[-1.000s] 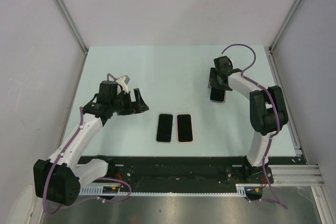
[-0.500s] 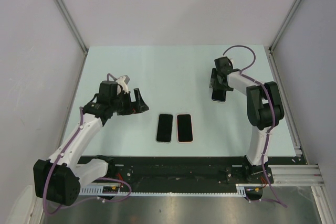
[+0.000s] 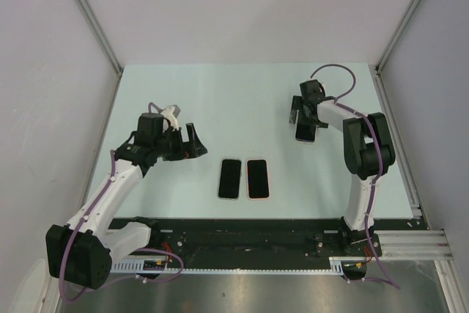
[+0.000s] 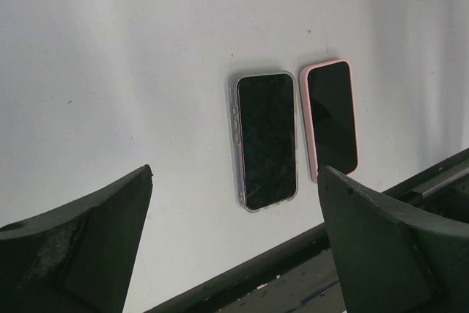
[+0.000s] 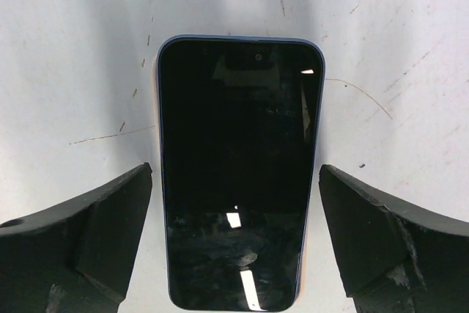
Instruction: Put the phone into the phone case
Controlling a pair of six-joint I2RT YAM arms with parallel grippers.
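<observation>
Right gripper (image 3: 303, 121) had opened wide since a second before, releasing the phone (image 5: 238, 174), which lay on top of the pale pink phone case between its fingers, untouched. Left gripper (image 3: 189, 144) hung fully open, empty.

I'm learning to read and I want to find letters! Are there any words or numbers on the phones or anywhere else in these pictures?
There are no words, numbers or signs to read anywhere.
Blue-edged phone: the screen is dark, with only glints of light.
Clear-cased phone: the screen is dark and no brand shows.
Pink-cased phone: the screen is dark and no brand shows.
Table: there are only scratches and specks, not letters.
</observation>
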